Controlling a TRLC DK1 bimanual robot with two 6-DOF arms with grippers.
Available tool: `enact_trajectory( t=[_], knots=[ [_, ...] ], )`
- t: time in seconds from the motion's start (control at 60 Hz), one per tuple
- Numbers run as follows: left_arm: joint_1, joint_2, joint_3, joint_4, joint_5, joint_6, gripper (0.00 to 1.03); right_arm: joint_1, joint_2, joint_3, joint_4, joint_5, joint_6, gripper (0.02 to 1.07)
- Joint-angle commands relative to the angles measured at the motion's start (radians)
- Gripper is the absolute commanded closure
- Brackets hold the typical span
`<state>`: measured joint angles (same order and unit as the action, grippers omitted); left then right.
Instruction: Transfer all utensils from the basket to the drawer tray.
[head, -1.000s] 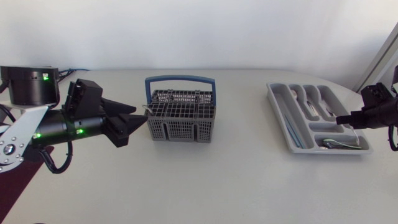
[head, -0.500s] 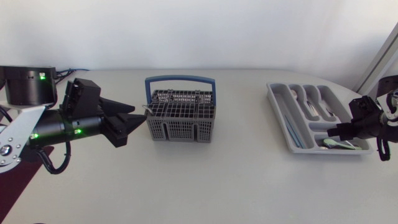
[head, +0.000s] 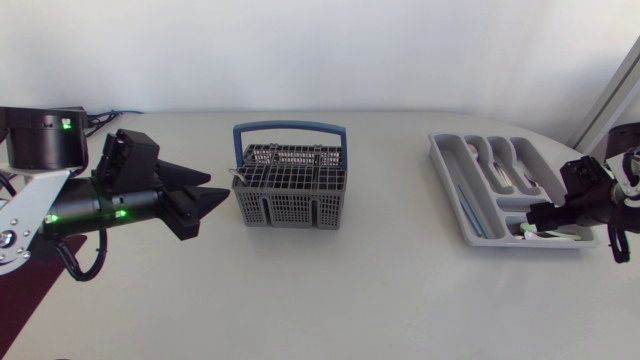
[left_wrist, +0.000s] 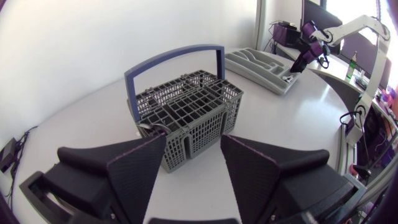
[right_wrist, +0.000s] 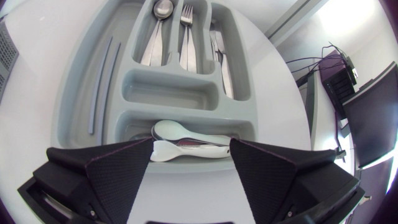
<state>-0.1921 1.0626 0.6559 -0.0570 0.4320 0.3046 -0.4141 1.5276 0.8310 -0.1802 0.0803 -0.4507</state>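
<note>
Spoons (right_wrist: 186, 134) lie in the tray (right_wrist: 161, 96) beneath the wide-spread right hand (right_wrist: 191, 144).

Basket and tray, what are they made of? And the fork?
Basket: looks like grey plastic, a matte moulded grid with a blue handle. Tray: probably plastic too, smooth pale grey. Fork: shiny and reflective, likely metal.
</note>
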Motion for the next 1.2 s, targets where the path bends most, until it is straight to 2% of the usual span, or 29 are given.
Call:
enact_trajectory(
  t=[0.0, 0.15, 0.233, 0.3, 0.467, 0.633, 0.717, 0.833, 1.0, 1.183],
  knots=[
    [0.008, -0.004, 0.030, -0.017, -0.007, 0.047, 0.41, -0.002, -0.078, -0.012, -0.054, -0.014, -0.020, 0.12],
    [0.013, 0.004, 0.065, -0.052, -0.018, 0.099, 0.41, 0.041, -0.198, -0.015, -0.131, -0.132, -0.020, 0.11],
    [0.013, 0.005, 0.080, -0.070, -0.026, 0.151, 0.40, 0.089, -0.233, -0.024, -0.157, -0.154, -0.014, 0.11],
    [0.010, 0.005, 0.082, -0.073, -0.035, 0.240, 0.40, 0.129, -0.261, -0.033, -0.182, -0.211, -0.009, 0.11],
    [-0.027, 0.013, 0.083, -0.075, -0.108, 0.475, 0.40, 0.245, -0.310, -0.061, -0.177, -0.237, 0.012, 0.11],
    [-0.040, 0.042, 0.102, -0.078, -0.130, 0.625, 0.40, 0.419, -0.343, -0.112, -0.148, -0.223, 0.014, 0.11],
    [-0.052, 0.073, 0.110, -0.079, -0.141, 0.700, 0.41, 0.528, -0.343, -0.130, -0.137, -0.166, 0.014, 0.08],
    [-0.075, 0.134, 0.117, -0.081, -0.167, 0.873, 0.44, 0.658, -0.342, -0.142, -0.122, -0.136, 0.027, 0.08],
    [-0.083, 0.211, 0.149, -0.081, -0.203, 1.022, 0.45, 0.758, -0.323, -0.150, -0.104, -0.122, 0.041, 0.08],
    [-0.072, 0.283, 0.197, -0.070, -0.214, 1.117, 0.47, 0.795, -0.264, -0.148, -0.067, -0.105, 0.050, 0.08]
  ],
)
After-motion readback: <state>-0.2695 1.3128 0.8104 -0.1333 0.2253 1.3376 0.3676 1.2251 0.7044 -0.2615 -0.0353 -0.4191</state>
